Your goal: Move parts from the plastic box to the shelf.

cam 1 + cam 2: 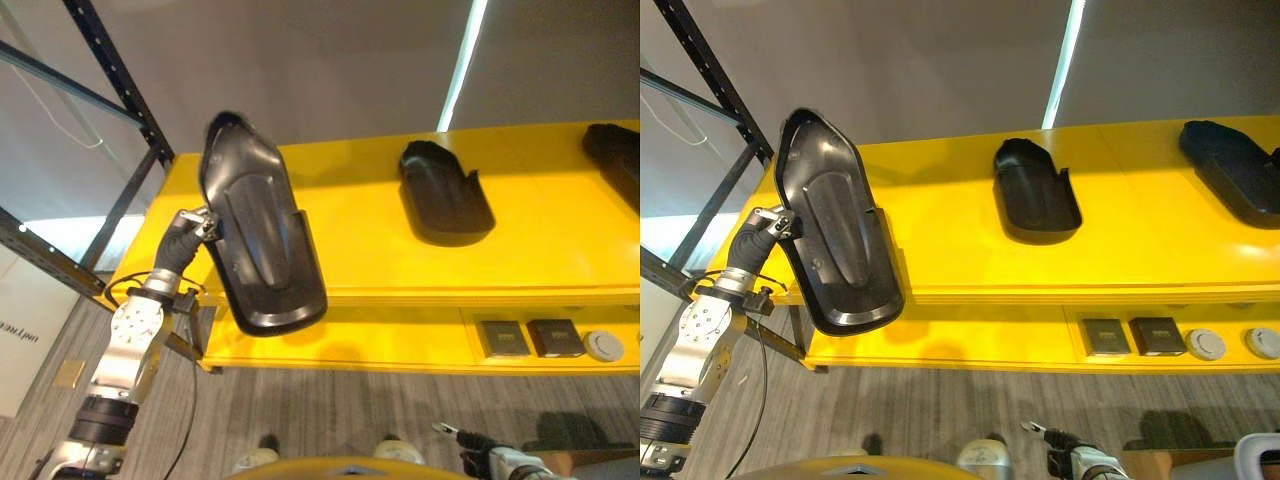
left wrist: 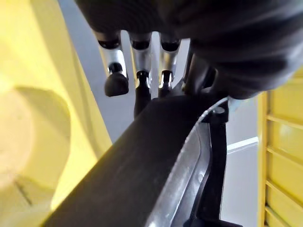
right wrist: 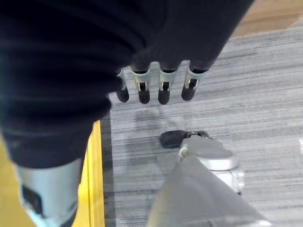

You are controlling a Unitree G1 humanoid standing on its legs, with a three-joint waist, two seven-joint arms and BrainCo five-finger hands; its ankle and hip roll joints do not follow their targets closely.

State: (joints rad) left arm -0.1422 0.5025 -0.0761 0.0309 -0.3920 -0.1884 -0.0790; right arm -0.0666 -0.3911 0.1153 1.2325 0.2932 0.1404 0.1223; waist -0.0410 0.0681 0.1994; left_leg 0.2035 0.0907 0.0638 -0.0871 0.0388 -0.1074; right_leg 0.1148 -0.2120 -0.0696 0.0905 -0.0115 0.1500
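The yellow shelf (image 1: 540,215) is the biggest thing here. It runs across the room in front of the robot, and it has a wide top board and a lower level under it. At its left end stands a dark metal rack frame (image 1: 120,80) with holes along its bars. Below all this is a grey floor (image 1: 330,420).

A large black plastic part (image 1: 255,235) is held up in front of the left end of the shelf. It is long, with a rounded top, and its hollow side faces the camera. Its lower end hangs in front of the shelf's front edge. The left robot hand (image 1: 190,232) grips this part at its left rim. In the left wrist view the fingers (image 2: 115,71) curl over the dark edge of the part.

A second black part (image 1: 443,193) lies on the top board near the middle, well apart from the held one. A third black part (image 1: 615,155) lies at the right end of the board.

On the lower level, at the right, there are two small dark square boxes (image 1: 528,338) side by side and a round white disc (image 1: 604,346) just beside them.

The right robot hand (image 3: 156,87) hangs low over the floor, with relaxed fingers, and it holds nothing.
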